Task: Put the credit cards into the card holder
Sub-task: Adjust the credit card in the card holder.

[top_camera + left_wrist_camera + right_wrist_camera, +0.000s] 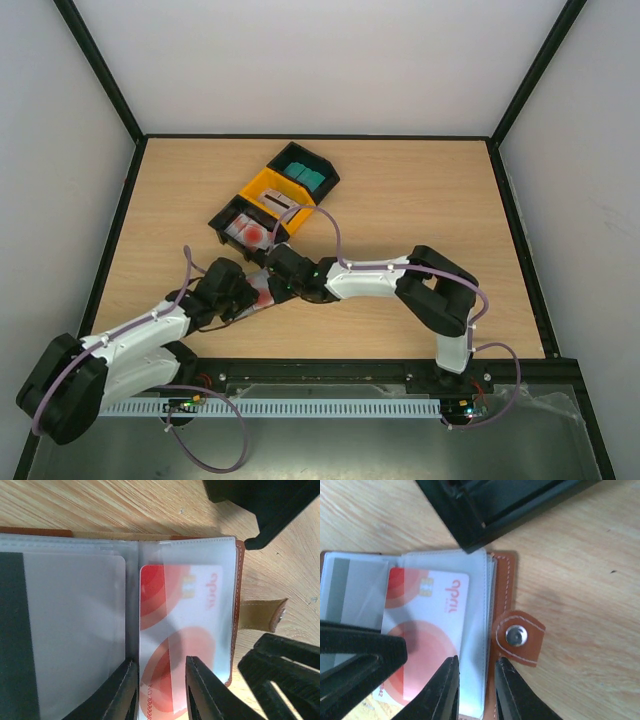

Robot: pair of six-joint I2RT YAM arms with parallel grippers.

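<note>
Right now the small brown leather folding card holder point(256, 296) lies open and flat on the wooden desk point(420, 200), left of centre and nearer the near edge than the far one, with both of your arms meeting over it. Its clear plastic sleeves face up, and a white plastic credit card with red circles point(185, 630) sits partly inside the right-hand sleeve, its long left edge sticking out towards the holder's fold. Your left fingers point(202, 690) stand a narrow gap apart with that exposed edge of the card showing between them; you cannot tell from these views whether they pinch it or only hover over it. The right gripper point(476, 690) is just beside it at the holder's outer edge, fingers point(445, 690) likewise a little apart, straddling the edges of the plastic sleeves next to the brown strap with its metal snap point(517, 637); whether they grip the sleeves is not clear either. Towards the far edge a row of three small plastic bins lies slantwise: a black bin holding teal cards point(304, 170), a yellow bin point(268, 196), and a black bin holding white-and-red cards point(245, 232).
</note>
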